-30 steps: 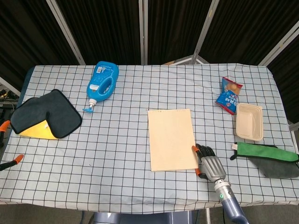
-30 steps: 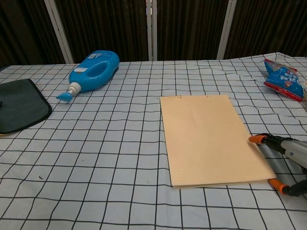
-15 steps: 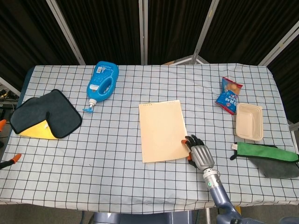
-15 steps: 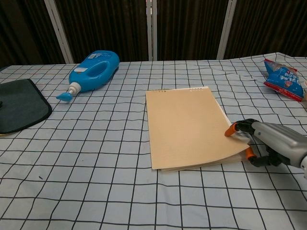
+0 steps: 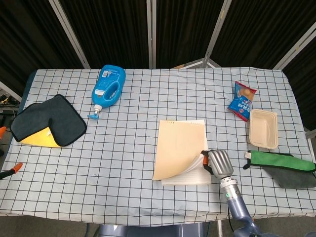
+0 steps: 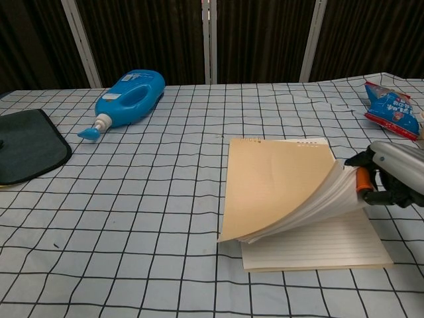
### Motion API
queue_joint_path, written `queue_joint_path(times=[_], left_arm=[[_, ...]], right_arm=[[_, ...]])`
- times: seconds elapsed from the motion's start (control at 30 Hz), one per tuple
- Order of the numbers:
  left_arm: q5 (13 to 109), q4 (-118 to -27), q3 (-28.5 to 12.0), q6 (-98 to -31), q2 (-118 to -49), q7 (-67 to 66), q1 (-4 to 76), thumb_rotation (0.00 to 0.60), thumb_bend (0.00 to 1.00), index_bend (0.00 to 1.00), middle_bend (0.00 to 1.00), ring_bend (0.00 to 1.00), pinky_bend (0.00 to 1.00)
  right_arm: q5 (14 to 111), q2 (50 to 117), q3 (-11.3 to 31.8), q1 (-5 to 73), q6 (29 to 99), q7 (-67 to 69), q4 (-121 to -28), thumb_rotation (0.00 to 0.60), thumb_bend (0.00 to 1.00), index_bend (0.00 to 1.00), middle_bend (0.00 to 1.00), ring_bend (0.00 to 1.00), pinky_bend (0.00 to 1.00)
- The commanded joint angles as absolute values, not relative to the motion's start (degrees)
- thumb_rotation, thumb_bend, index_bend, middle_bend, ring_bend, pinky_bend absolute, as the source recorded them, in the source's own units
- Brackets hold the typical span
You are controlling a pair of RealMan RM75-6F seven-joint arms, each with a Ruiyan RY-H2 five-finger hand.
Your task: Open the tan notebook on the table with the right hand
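Observation:
The tan notebook [image 5: 177, 148] lies at the middle of the checked table, a little right of centre. Its cover [image 6: 275, 182] and a sheaf of pages curl up off the right edge, baring a lined page [image 6: 318, 245] underneath. My right hand [image 5: 217, 163] is at that right edge and grips the lifted cover and pages with its orange-tipped fingers [image 6: 362, 180]; in the chest view the hand [image 6: 394, 173] comes in from the right. Of my left hand [image 5: 10, 170], only two orange fingertips show at the far left edge, spread apart and holding nothing.
A blue detergent bottle [image 5: 108, 86] lies at the back left. A dark cloth over something yellow [image 5: 49, 121] sits at the left. At the right are a snack bag [image 5: 243, 101], a beige tray [image 5: 263, 128] and a green and grey mitt [image 5: 281, 165].
The notebook slid left, then back right. It lay flat and closed; now my right hand has lifted its right edge, and the cover and pages curl up.

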State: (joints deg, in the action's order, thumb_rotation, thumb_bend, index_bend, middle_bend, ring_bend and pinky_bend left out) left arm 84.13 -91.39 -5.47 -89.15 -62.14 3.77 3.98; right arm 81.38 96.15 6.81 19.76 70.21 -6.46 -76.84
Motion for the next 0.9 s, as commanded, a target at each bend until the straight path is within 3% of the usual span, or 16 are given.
queue_joint_path(times=[0.03, 0.5, 0.67, 0.9], left_arm=[[84.34, -91.61, -5.31, -89.06, -62.22, 3.37, 4.02, 0.600, 0.14, 0.00, 0.00, 0.00, 0.00], [84.24, -92.24, -5.20, -88.54, -62.28, 2.72, 4.17, 0.600, 0.13, 0.00, 0.00, 0.00, 0.00], [83.42, -91.81, -5.55, -87.94, -62.42, 2.92, 4.42, 0.600, 0.14, 0.00, 0.00, 0.00, 0.00], [81.86, -90.72, -6.15, -86.83, -62.67, 3.45, 4.81, 0.600, 0.13, 0.00, 0.00, 0.00, 0.00]], right_arm=[[81.57, 90.18, 5.98, 17.43, 72.92, -7.53, -82.05, 0.600, 0.83, 0.72, 0.76, 0.67, 0.76], [81.45, 74.35, 2.73, 9.89, 79.20, -2.88, -92.80, 0.600, 0.83, 0.72, 0.77, 0.68, 0.77], [77.76, 73.35, 5.52, 10.26, 78.47, -1.79, -92.79, 0.600, 0.83, 0.72, 0.77, 0.68, 0.77], [66.91, 75.17, 14.39, 15.63, 73.61, -4.89, -88.76, 0.600, 0.83, 0.72, 0.77, 0.68, 0.77]])
